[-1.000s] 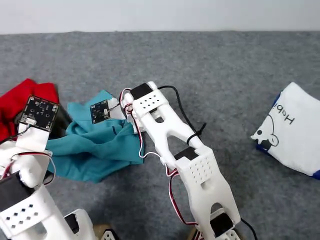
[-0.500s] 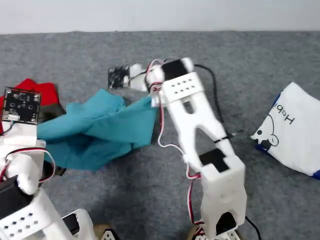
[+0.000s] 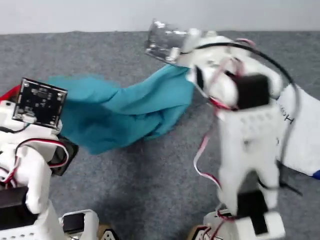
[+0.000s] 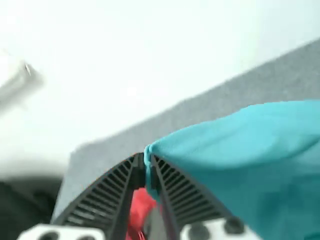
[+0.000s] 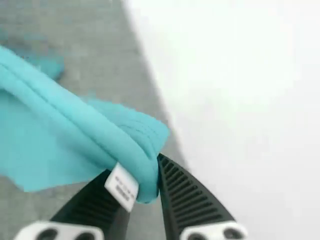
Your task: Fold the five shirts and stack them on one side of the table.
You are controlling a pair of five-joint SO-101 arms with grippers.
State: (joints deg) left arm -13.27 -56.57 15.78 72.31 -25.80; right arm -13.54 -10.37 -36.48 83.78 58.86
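Note:
A teal shirt [image 3: 125, 107] hangs stretched between both arms above the grey table. My left gripper [image 4: 146, 172] is shut on one edge of the teal shirt [image 4: 240, 150] at the table's left. My right gripper [image 5: 142, 187] is shut on the collar of the teal shirt [image 5: 95, 140], where a white label shows, toward the far middle of the table [image 3: 187, 75]. A red shirt [image 3: 7, 92] peeks out at the left edge behind the left arm. A folded white shirt [image 3: 305, 140] with a printed drawing lies at the right.
Grey carpet-like table surface [image 3: 150, 190] lies open in the middle and front. A white wall [image 3: 75, 15] runs along the far edge. The right arm's white body [image 3: 245, 140] stands over the middle right, partly covering the white shirt.
Both arms lifted the teal shirt off the pile. The right arm swung up and right toward the far edge, stretching the cloth. The left arm rose, covering most of the red shirt.

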